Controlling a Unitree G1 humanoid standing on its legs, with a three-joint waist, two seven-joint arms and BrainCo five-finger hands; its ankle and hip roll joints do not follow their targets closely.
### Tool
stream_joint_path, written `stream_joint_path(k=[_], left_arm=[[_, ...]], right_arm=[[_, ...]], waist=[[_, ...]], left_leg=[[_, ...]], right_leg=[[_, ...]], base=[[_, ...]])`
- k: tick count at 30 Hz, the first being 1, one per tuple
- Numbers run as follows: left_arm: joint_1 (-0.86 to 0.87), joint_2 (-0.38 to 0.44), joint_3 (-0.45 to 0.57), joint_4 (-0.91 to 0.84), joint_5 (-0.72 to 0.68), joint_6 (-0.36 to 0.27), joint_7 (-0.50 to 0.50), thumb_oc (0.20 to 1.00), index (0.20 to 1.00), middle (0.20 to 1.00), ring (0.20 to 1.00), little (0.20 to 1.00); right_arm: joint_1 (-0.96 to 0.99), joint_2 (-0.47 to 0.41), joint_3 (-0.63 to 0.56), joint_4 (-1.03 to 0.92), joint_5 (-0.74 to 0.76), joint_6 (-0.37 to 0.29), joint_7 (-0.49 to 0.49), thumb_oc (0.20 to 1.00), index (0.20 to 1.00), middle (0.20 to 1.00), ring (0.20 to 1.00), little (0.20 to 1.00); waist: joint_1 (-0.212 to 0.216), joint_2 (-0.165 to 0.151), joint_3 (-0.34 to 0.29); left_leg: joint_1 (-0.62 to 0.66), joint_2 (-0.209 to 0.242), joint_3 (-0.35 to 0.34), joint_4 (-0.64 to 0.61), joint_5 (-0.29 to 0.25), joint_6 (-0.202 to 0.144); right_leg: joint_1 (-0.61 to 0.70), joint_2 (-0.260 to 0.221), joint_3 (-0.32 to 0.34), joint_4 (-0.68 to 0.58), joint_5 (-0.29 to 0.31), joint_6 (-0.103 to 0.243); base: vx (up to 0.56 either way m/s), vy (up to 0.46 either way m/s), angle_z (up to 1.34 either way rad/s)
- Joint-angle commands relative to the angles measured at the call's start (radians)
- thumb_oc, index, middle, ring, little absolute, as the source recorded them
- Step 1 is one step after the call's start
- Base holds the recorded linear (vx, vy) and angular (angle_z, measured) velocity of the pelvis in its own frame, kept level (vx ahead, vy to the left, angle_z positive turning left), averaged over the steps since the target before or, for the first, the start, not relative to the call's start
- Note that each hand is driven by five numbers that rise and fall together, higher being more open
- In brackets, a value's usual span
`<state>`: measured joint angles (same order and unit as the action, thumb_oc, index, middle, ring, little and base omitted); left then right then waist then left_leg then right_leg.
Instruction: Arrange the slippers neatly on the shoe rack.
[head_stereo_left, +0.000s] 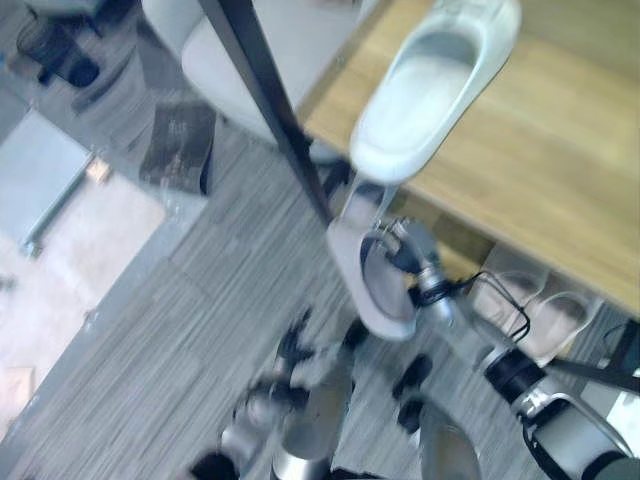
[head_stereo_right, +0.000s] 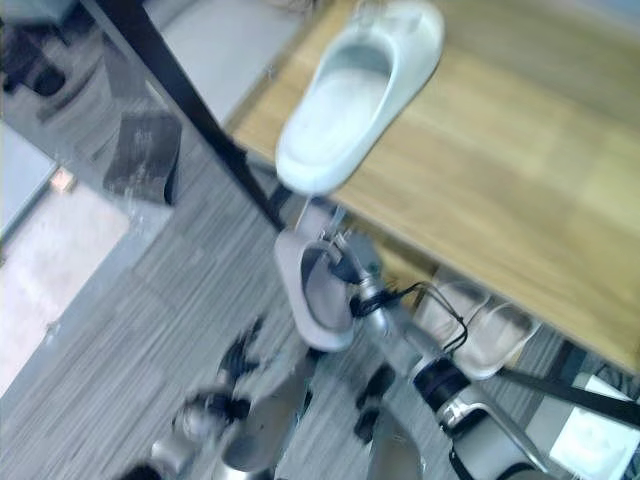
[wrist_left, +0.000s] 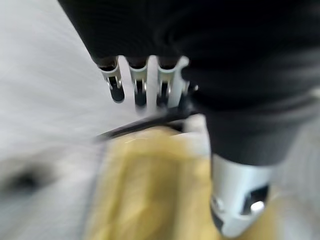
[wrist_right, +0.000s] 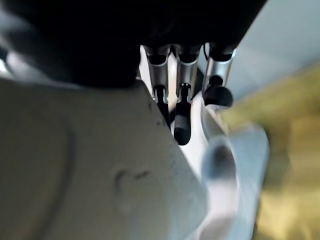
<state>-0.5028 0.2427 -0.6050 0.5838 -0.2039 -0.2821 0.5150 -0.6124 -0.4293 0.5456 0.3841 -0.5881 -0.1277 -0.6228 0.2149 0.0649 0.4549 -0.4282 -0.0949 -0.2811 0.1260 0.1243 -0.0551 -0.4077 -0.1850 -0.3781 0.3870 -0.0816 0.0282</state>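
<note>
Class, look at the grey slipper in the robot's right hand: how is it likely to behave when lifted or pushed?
The grey slipper keeps its shape hanging from the right hand, so it is probably fairly stiff foam. One hand lifts it by the rim, so likely light. Its moulded surface looks smooth; it may slide on the wooden shelf if pushed.

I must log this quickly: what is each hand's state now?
Left hand: fingers open, holding nothing.
Right hand: shut on the grey slipper.

Below me grey striped carpet floor (head_stereo_left: 200, 300), a pale smooth floor panel (head_stereo_left: 60, 240) at my left, black metal post (head_stereo_left: 270, 110), light wooden shelf board (head_stereo_left: 560, 150), a dark mat (head_stereo_left: 180, 145) on the carpet
</note>
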Motion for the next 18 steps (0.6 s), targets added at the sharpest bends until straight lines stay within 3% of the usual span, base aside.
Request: stream_joint_path(k=[1,9,12,13,14,15,18], left_arm=[[-0.144,-0.074,-0.04,0.032,0.113,-0.073,0.111,1.0,1.0,1.0,1.0,1.0],[-0.321,-0.102,-0.035,0.078,0.091,-0.081,0.131,1.0,1.0,1.0,1.0,1.0],[-0.354,-0.098,-0.033,0.104,0.068,-0.088,0.124,1.0,1.0,1.0,1.0,1.0],[-0.361,-0.096,-0.035,0.111,0.061,-0.089,0.12,1.0,1.0,1.0,1.0,1.0],[-0.373,-0.091,-0.039,0.117,0.05,-0.091,0.114,1.0,1.0,1.0,1.0,1.0],[-0.381,-0.091,-0.034,0.128,0.039,-0.092,0.111,1.0,1.0,1.0,1.0,1.0],[-0.413,-0.097,-0.033,0.172,0.0,-0.1,0.097,1.0,1.0,1.0,1.0,1.0]], right_arm=[[-0.111,0.012,0.034,0.028,-0.064,0.022,-0.145,0.2,0.2,0.2,0.2,0.2],[-0.321,-0.046,0.031,0.257,-0.072,0.097,-0.225,0.2,0.2,0.2,0.2,0.2],[-0.376,-0.061,0.043,0.348,-0.048,0.102,-0.232,0.2,0.2,0.2,0.2,0.2],[-0.387,-0.066,0.056,0.386,-0.044,0.107,-0.228,0.2,0.2,0.2,0.2,0.2],[-0.414,-0.071,0.066,0.434,-0.032,0.112,-0.229,0.2,0.2,0.2,0.2,0.2],[-0.428,-0.066,0.073,0.458,-0.022,0.109,-0.229,0.2,0.2,0.2,0.2,0.2],[-0.478,-0.057,0.109,0.585,0.002,0.122,-0.224,0.2,0.2,0.2,0.2,0.2]], waist=[[-0.043,-0.05,-0.057],[-0.069,-0.059,-0.076],[-0.07,-0.062,-0.082],[-0.07,-0.065,-0.086],[-0.068,-0.062,-0.083],[-0.068,-0.066,-0.085],[-0.061,-0.065,-0.08]], left_leg=[[-0.1,-0.015,0.038,0.165,-0.11,0.02],[-0.306,-0.04,0.062,0.33,-0.156,0.042],[-0.349,-0.048,0.059,0.353,-0.159,0.046],[-0.343,-0.047,0.059,0.362,-0.19,0.047],[-0.366,-0.051,0.059,0.356,-0.158,0.047],[-0.364,-0.051,0.057,0.369,-0.19,0.048],[-0.388,-0.056,0.054,0.378,-0.187,0.048]], right_leg=[[-0.036,-0.05,0.067,-0.015,0.042,0.083],[-0.256,-0.078,0.104,0.159,0.009,0.072],[-0.298,-0.082,0.11,0.184,0.002,0.068],[-0.298,-0.08,0.117,0.197,-0.026,0.077],[-0.319,-0.084,0.108,0.196,0.0,0.067],[-0.318,-0.083,0.118,0.208,-0.028,0.076],[-0.341,-0.088,0.117,0.22,-0.03,0.074]], base=[[-0.11,0.094,-0.17],[-0.05,0.072,-0.06],[0.0,0.035,0.09],[-0.02,0.035,0.06],[0.06,-0.003,0.03],[-0.03,0.02,0.03],[0.02,-0.001,-0.01]])
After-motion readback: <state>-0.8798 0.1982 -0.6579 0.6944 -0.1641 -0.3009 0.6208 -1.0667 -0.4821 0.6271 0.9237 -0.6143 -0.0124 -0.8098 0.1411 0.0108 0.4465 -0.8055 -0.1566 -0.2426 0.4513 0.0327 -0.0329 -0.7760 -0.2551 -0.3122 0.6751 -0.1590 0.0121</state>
